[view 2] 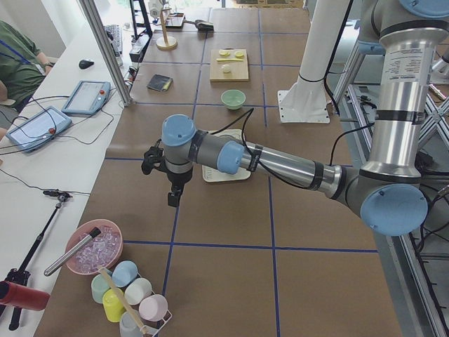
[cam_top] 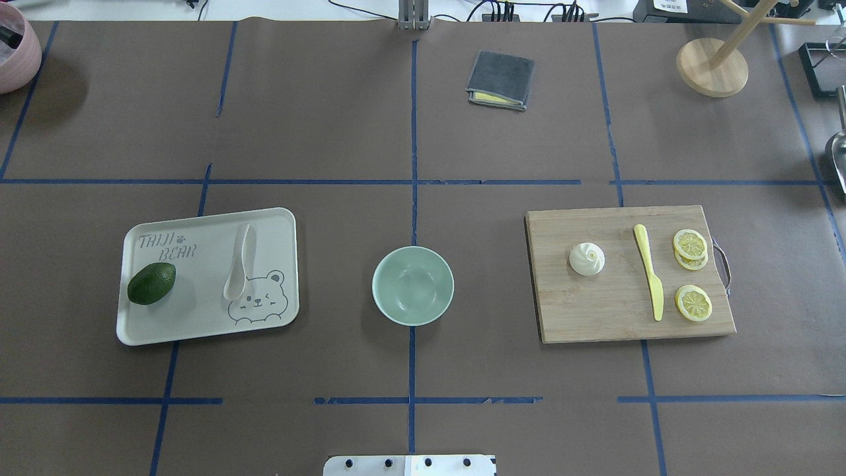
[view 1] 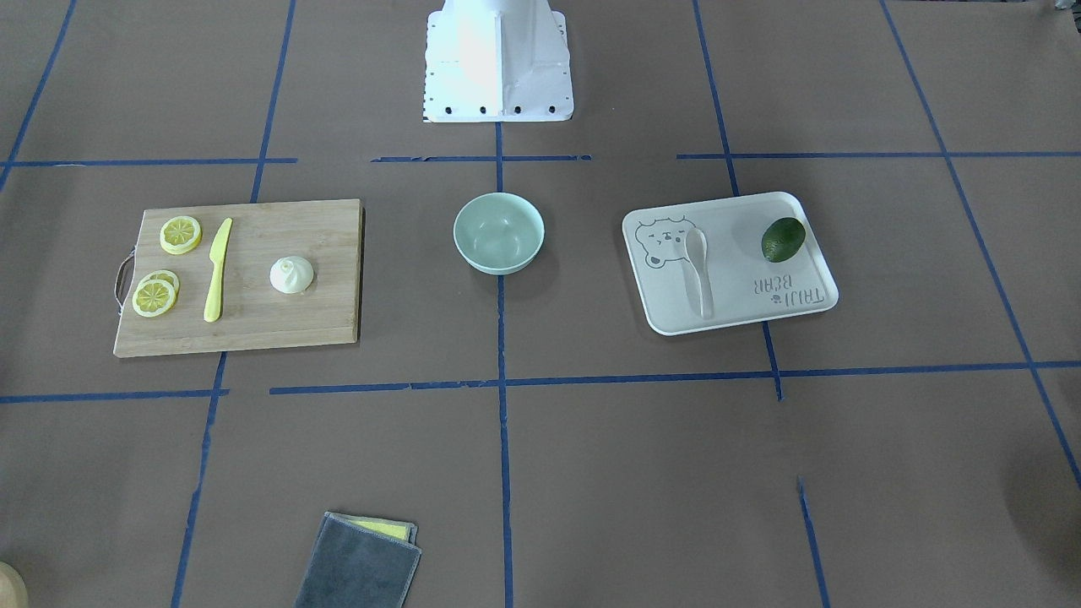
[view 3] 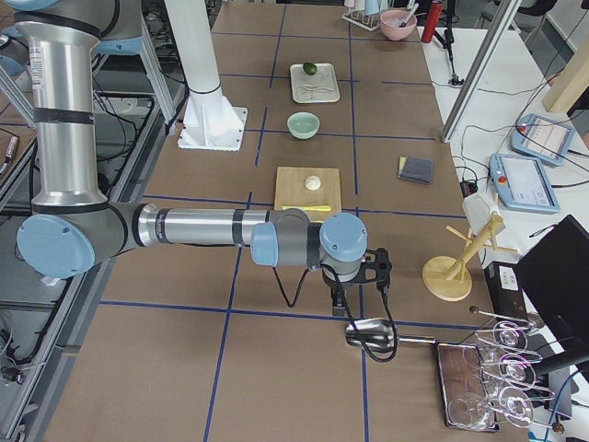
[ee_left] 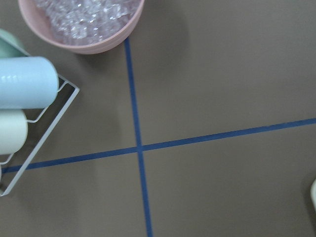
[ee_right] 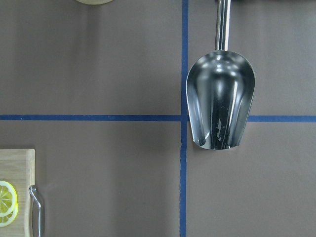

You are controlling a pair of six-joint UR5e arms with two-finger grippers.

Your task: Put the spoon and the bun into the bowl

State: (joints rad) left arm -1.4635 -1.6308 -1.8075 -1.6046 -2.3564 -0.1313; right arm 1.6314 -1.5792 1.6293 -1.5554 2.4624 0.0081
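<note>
On brown-papered table (cam_top: 410,132), set round mint-green bowl (cam_top: 383,268) midway, probably for reach from both sides, between cream soup spoon (cam_top: 240,262) on white bear-print tray (cam_top: 198,317) and white pleated bun (cam_top: 587,258) on wooden board (cam_top: 595,311). Both arms' jaws were open.

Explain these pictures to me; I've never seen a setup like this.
It is a robot with two jointed arms, each ending in a two-finger end effector. Two pictures look down on the table: one from behind the robot, one facing it. Two are shot from the table's ends and show the left end effector and the right end effector hanging above the table; both are open; nothing seems held. Two come from wrist cameras. An empty bowl stands in the middle. The spoon lies on a tray beside an avocado; the bun sits on a cutting board with a knife and lemon slices.
</note>
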